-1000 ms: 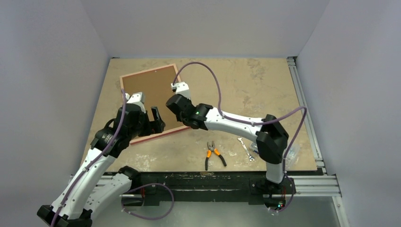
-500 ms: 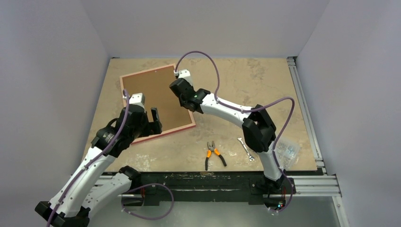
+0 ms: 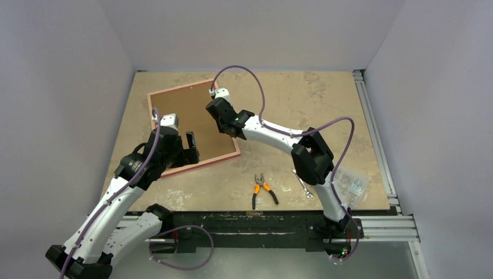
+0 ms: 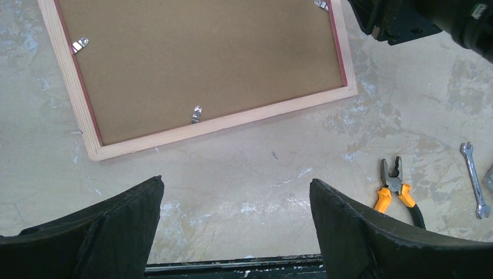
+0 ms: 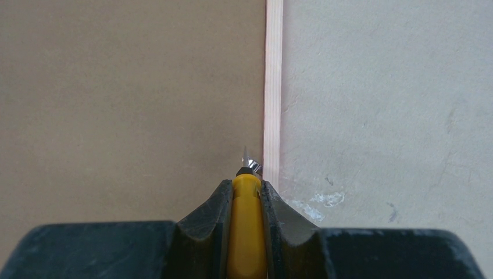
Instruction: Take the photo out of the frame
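Note:
The frame (image 3: 185,116) lies face down at the table's back left, brown board up with a pale wood edge. It also shows in the left wrist view (image 4: 203,58) with small metal clips (image 4: 196,114) holding the board. The photo is hidden under the board. My right gripper (image 3: 221,118) (image 5: 246,186) is shut on a yellow-handled tool (image 5: 246,232). The tool's metal tip (image 5: 249,161) sits at the board's seam with the frame's right pale edge (image 5: 273,87). My left gripper (image 3: 189,150) (image 4: 236,181) is open and empty, above bare table just near of the frame's near edge.
Orange-handled pliers (image 3: 263,190) (image 4: 398,192) and a small wrench (image 3: 302,183) (image 4: 472,177) lie on the table near the front. A clear plastic bag (image 3: 352,183) lies at the right. The table's front edge (image 4: 232,268) is just below the left fingers.
My right gripper has moved with the tool from the frame's near right corner further up along its right edge. The left arm has barely moved.

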Controlling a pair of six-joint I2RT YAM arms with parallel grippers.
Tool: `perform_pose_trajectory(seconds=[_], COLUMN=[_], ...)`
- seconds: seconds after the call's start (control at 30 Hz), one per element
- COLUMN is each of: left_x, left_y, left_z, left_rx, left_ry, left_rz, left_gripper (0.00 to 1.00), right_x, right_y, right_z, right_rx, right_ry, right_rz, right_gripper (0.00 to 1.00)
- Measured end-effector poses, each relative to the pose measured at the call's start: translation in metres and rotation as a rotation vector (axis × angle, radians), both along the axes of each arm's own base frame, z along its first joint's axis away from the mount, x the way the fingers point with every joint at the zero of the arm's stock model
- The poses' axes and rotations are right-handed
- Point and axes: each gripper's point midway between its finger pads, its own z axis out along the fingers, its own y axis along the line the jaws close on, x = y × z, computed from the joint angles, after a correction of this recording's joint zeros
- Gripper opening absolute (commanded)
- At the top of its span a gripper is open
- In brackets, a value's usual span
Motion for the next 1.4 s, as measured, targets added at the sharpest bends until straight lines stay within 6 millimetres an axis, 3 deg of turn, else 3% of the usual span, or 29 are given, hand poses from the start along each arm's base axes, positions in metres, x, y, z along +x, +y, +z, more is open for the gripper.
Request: perform_pose_trajectory(seconds=[0.13,0.63,0.77,0.93,1.17,1.4], left_x=[0.000,0.006,0.013,0.023,0.033,0.045], left_y=[0.000,-0.007,-0.014,-0.027,-0.023,-0.027], left_z=[0.000,-0.005,-0.012,-0.038,-0.092,-0.104], left_rx=[-0.001,-0.033,-0.115,-0.306,-0.522,-0.630], left_ry=[0.002,0.032,0.080,0.203,0.460,0.531], left_rz=[0.003,-0.002,0.050,0.153,0.360,0.426], left_gripper=[0.93,0.91,0.85,0.76,0.78,0.76], right_x=[0.001,0.003,0.004,0.003,0.002,0.001], right_y=[-0.002,-0.006,-0.006,-0.006,-0.007,-0.007], right_z=[-0.018,-0.018,-0.019,-0.020,-0.020,-0.018], right_rx=[-0.035,-0.064,-0.049,-0.036,-0.033,-0.063], right_ry=[0.020,0.027,0.040,0.055,0.064,0.090], right_rz=[0.004,0.022,0.030,0.043,0.054,0.062], right_gripper=[0.00,0.00,0.00,0.00,0.00,0.00])
